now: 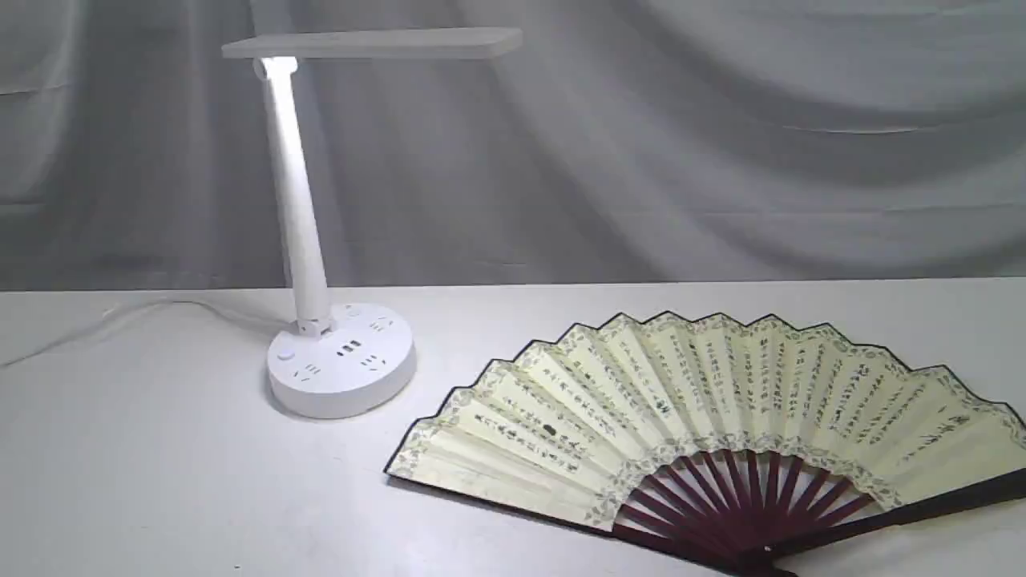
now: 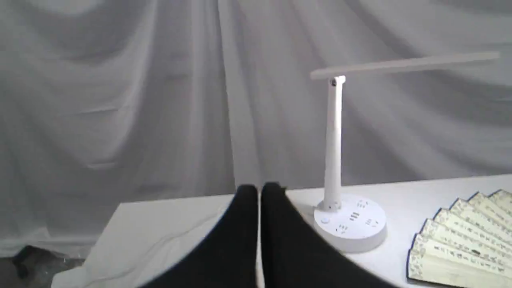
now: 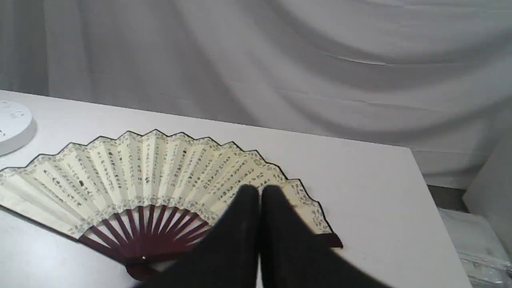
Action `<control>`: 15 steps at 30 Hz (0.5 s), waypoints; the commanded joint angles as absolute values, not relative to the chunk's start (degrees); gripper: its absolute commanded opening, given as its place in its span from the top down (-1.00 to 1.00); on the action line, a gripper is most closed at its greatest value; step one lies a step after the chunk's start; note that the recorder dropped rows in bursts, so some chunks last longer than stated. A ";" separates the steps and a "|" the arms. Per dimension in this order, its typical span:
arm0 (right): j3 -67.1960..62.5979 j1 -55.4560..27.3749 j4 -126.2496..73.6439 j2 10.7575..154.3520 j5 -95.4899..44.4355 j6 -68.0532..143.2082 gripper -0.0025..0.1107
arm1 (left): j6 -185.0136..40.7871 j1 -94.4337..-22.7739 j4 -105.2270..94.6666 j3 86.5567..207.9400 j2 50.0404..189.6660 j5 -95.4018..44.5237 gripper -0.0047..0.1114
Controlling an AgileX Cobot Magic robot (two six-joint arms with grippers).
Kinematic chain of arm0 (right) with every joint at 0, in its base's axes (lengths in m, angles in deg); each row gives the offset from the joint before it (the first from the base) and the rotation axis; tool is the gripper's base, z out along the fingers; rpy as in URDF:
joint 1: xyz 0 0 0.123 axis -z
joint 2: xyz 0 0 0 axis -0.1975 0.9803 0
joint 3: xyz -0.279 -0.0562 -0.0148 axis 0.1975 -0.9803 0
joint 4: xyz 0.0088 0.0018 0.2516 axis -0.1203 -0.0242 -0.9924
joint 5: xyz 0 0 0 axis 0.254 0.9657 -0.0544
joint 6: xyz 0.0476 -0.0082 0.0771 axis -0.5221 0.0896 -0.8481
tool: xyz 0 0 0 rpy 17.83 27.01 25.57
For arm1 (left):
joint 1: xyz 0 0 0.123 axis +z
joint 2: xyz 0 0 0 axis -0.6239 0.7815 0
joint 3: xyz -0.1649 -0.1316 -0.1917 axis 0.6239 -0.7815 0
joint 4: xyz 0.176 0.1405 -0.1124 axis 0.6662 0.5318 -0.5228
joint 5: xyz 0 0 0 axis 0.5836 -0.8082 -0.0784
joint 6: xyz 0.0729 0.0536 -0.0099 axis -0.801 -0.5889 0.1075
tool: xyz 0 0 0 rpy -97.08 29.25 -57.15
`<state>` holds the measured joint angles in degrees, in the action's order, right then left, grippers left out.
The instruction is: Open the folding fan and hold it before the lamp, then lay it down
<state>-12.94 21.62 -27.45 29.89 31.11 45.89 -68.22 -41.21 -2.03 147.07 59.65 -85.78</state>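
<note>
- folding fan lies fully spread, flat on the table, right of the lamp, near its base but not touching.
- left gripper is pinched closed with nothing in it, off the table, back from the lamp.
- right gripper is also closed and empty, above the fan. i see no contact.
- my read: either the job is done or the hold before the lamp is pending. i can't tell which.
- if lifting, i'd open the right jaws first, take the outer guard stick near the pivot, never the paper, and lift level so the pleats stay spread and clear the lamp head.
</note>
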 commanded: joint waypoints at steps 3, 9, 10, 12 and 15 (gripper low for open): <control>-13.05 21.38 -26.30 22.71 37.78 46.23 0.96 | -68.12 -41.52 -1.60 146.79 51.60 -86.09 0.92; -13.05 21.38 -24.86 14.61 40.85 46.01 0.96 | -68.12 -41.52 -2.05 147.26 50.04 -91.14 0.92; -13.05 21.38 -24.29 13.33 41.47 46.01 0.96 | -68.12 -41.52 -2.32 147.05 50.04 -91.38 0.92; -13.15 21.38 -23.33 10.76 42.34 45.79 0.96 | -68.60 -41.52 -2.72 146.40 50.04 -90.74 0.92; -13.13 21.38 -22.81 10.76 43.01 45.63 0.96 | -68.60 -41.52 -3.00 144.12 50.04 -86.72 0.92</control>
<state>-12.94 21.62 -23.89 10.85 42.38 45.79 -68.22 -41.29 -2.30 145.51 50.03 -88.90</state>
